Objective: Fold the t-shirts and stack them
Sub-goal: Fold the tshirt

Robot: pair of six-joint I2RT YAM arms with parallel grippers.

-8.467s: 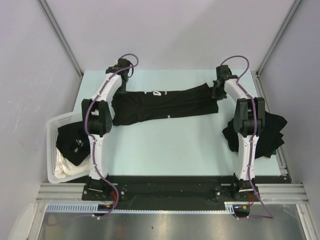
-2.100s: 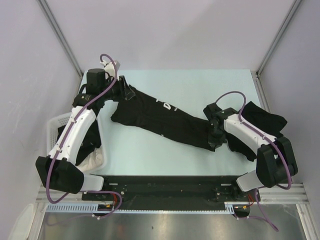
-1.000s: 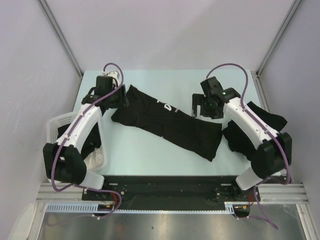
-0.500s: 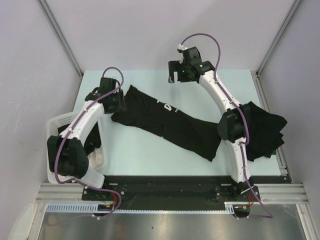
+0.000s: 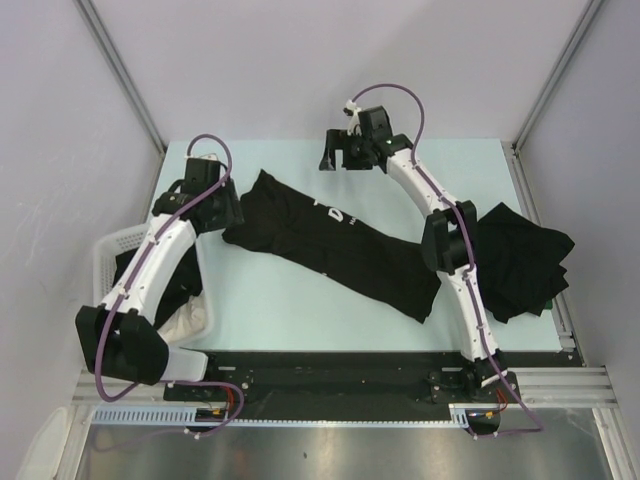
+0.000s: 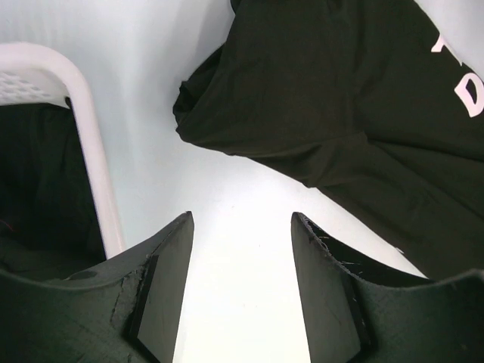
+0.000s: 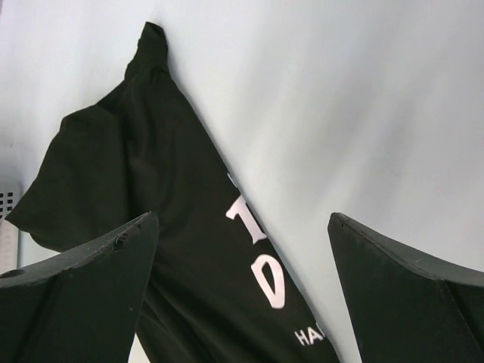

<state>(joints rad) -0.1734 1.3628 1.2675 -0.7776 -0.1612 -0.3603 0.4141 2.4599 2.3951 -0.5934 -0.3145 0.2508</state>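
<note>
A black t-shirt (image 5: 340, 240), folded into a long strip with white lettering (image 5: 335, 213), lies slanted across the table from far left to near right. My left gripper (image 5: 222, 208) hovers by its left end, open and empty; in the left wrist view the left gripper (image 6: 242, 219) is over bare table, the t-shirt (image 6: 340, 98) beyond it. My right gripper (image 5: 330, 160) hangs wide open above the far edge. The right wrist view has the right gripper (image 7: 242, 219) looking down on the t-shirt (image 7: 151, 174). More black t-shirts (image 5: 525, 255) are piled at the right.
A white lattice basket (image 5: 108, 258) stands at the table's left edge, its rim (image 6: 87, 144) close to my left fingers. It holds a black garment (image 5: 135, 275) and a white cloth (image 5: 185, 322). Grey walls enclose the table.
My right arm has swung from above the shirt's right end up and left to the table's far edge. My left gripper has risen and come slightly nearer. The shirt has turned from straight across to slanted, its right end now nearer.
</note>
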